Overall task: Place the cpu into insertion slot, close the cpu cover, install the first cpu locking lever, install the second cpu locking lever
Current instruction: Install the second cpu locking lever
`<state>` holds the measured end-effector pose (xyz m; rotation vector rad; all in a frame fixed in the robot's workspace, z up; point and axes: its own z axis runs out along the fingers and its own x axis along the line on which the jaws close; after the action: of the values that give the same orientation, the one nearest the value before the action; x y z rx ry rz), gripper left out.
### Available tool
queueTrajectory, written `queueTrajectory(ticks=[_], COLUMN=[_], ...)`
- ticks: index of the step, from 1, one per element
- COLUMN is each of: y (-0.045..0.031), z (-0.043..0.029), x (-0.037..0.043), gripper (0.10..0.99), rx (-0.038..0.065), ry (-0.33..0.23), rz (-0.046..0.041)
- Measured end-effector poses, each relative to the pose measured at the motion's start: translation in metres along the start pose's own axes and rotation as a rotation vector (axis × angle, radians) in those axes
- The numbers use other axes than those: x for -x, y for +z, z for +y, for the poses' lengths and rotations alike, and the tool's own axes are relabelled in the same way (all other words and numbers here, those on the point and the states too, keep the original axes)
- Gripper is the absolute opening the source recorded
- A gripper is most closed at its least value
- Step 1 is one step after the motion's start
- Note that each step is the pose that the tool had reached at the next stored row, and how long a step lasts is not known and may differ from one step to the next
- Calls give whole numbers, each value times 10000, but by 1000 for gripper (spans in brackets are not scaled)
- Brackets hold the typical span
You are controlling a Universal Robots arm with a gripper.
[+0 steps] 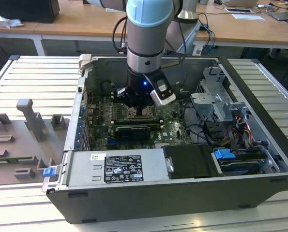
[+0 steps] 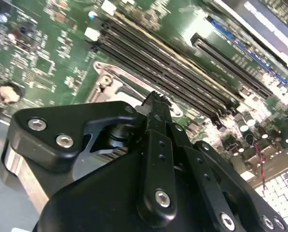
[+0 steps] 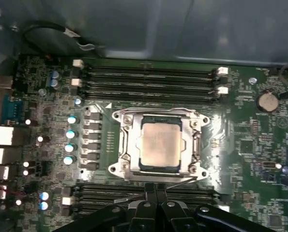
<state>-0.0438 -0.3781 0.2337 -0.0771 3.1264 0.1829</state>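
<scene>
In the first wrist view the cpu [image 3: 158,144] lies flat in the insertion slot [image 3: 115,117], its pale metal face up. The silver cpu cover [image 3: 129,145] lies down around it as a frame. A thin wire lever [image 3: 185,181] runs along the socket edge nearest my gripper [image 3: 156,189]. The black fingers stand together, just beside that edge, with nothing visibly between them. In the second wrist view the gripper [image 2: 155,99] has its tips at the socket's silver rim [image 2: 107,82]. In the exterior view the gripper [image 1: 139,104] hangs low over the green board inside the open computer case.
Long memory slots [image 3: 148,77] flank the socket on both sides. A black graphics card [image 1: 131,130] lies just in front of the socket, then the power supply [image 1: 117,166]. A drive cage [image 1: 216,104] and cables fill the exterior view's right. Grey fixtures [image 1: 32,118] stand outside the case.
</scene>
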Motion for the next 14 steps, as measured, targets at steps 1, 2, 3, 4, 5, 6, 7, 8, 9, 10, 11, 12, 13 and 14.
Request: queueTrajectory(ticks=[1, 2, 3, 4, 5, 6, 7, 8, 9, 10, 11, 12, 13, 14], y=[9, 26, 43, 63, 82, 107, 123, 127, 131, 132, 133, 134, 134, 134], z=[0, -3, -5, -8, -10, -13, -17, -28, -38, -49, -58, -67, -71, -74], x=[-27, -41, -42, -43, -44, -46, -49, -58, -68, -78, -85, -93, -98, -105], gripper=[106, 106, 106, 106, 106, 106, 106, 106, 106, 106, 106, 106, 106, 106], rx=[14, 28, 37, 42, 44, 44, 51, 98, 180, 260, 316, 374, 416, 457], ry=[-1, 2, 1, -1, 0, 1, 1, -6, -23, -49, -80, -135, -192, -314], rz=[-1, -1, -1, -1, -2, -2, -2, -2, -6, -6, -4, -1, 5, 19])
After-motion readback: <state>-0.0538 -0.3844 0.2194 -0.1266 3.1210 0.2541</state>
